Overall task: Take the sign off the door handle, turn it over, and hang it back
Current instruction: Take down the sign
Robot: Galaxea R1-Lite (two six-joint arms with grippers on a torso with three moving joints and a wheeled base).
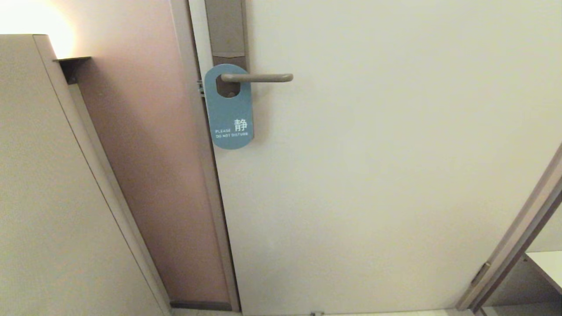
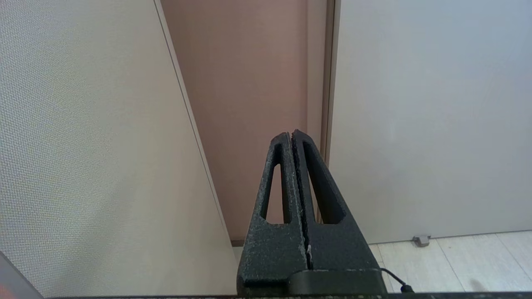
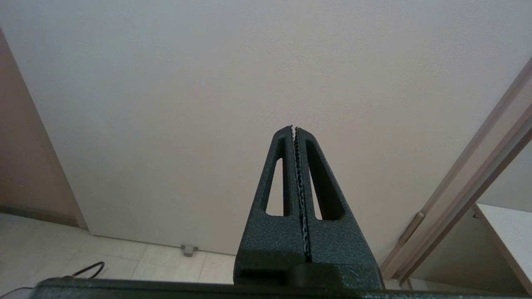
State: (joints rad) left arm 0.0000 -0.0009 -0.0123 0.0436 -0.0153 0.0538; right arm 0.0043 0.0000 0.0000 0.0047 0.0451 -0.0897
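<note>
The sign (image 1: 229,109) hangs on the door handle (image 1: 259,77) by its hole, blue "PLEASE DO NOT DISTURB" face out, flat against the door. The handle is a horizontal beige-grey lever on a tall grey-brown plate (image 1: 226,28). Neither gripper shows in the head view. My left gripper (image 2: 291,133) is shut and empty, low down, pointing at the door frame near the floor. My right gripper (image 3: 293,127) is shut and empty, low down, pointing at the lower door. The sign and handle do not show in either wrist view.
The pale door (image 1: 386,175) fills the middle. A pinkish-brown wall strip (image 1: 149,153) and a beige panel (image 1: 48,197) stand on the left. Another door frame (image 1: 518,237) slants at the right. A floor door stop (image 3: 189,249) and tiled floor (image 2: 449,261) lie below.
</note>
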